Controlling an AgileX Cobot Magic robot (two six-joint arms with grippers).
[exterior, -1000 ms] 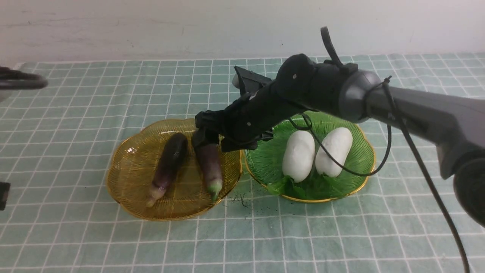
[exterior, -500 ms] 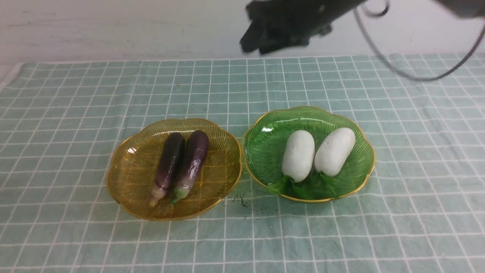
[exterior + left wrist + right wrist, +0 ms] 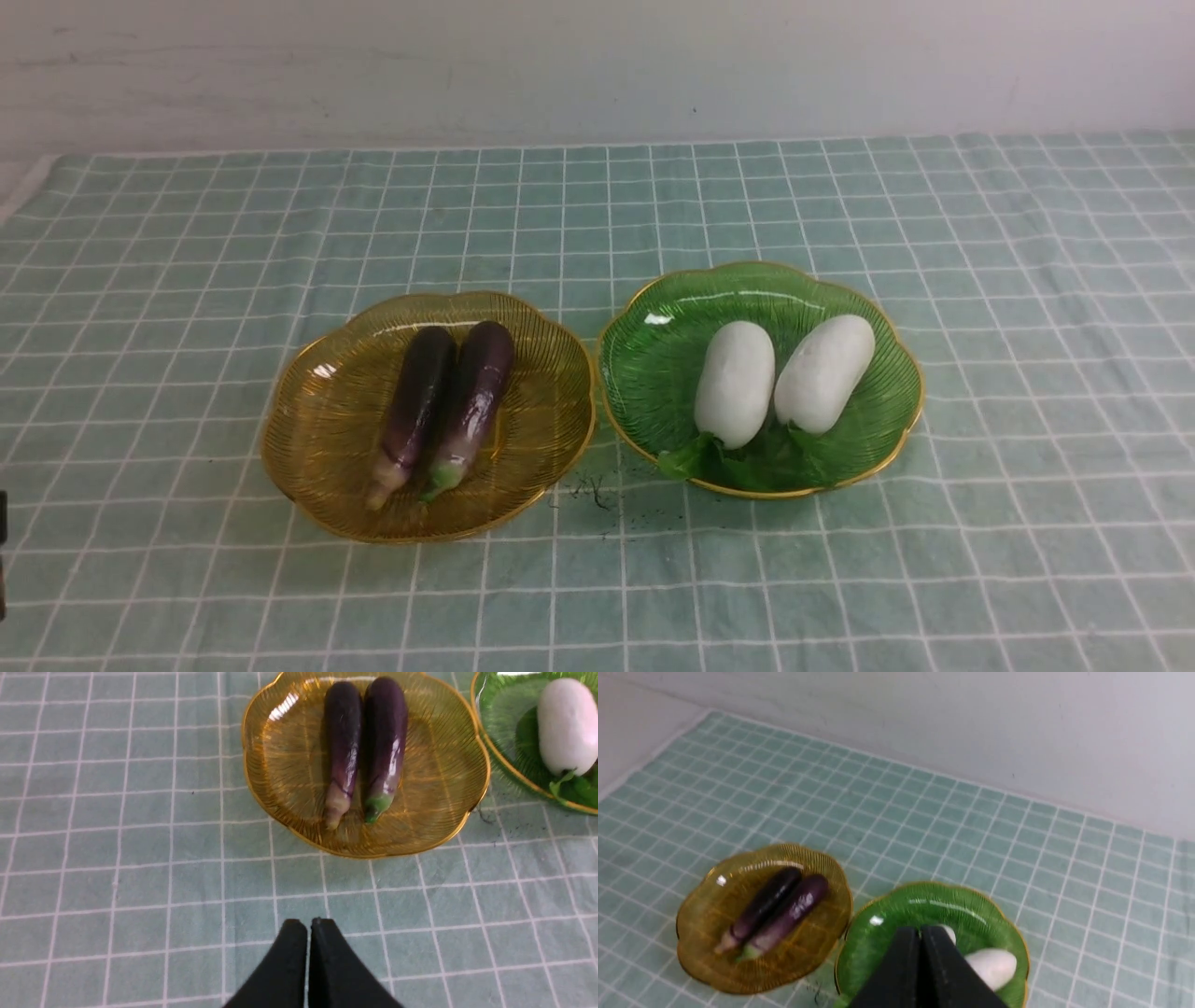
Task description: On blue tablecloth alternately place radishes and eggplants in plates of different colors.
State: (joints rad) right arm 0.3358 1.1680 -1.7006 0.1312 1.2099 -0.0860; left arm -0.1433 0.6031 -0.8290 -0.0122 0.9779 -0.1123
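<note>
Two dark purple eggplants (image 3: 448, 401) lie side by side in the amber plate (image 3: 317, 439) on the blue tablecloth (image 3: 187, 280). Two white radishes (image 3: 780, 378) rest in the green plate (image 3: 653, 373) to its right, leafy tops toward me. Neither arm shows in the front view. In the left wrist view my left gripper (image 3: 308, 924) is shut and empty over bare cloth, short of the amber plate (image 3: 289, 765) and its eggplants (image 3: 364, 746). In the right wrist view my right gripper (image 3: 920, 931) is shut and empty, high above the green plate (image 3: 882, 952), partly hiding a radish (image 3: 994, 966).
A pale wall (image 3: 597, 65) runs along the far edge of the cloth. A small dark smudge (image 3: 593, 490) marks the cloth between the two plates. A sliver of dark robot part (image 3: 3, 551) shows at the left edge.
My right arm let go of the second eggplant in the amber plate, lifted up and back out of the front view, and its jaws closed. That eggplant settled against the first one.
</note>
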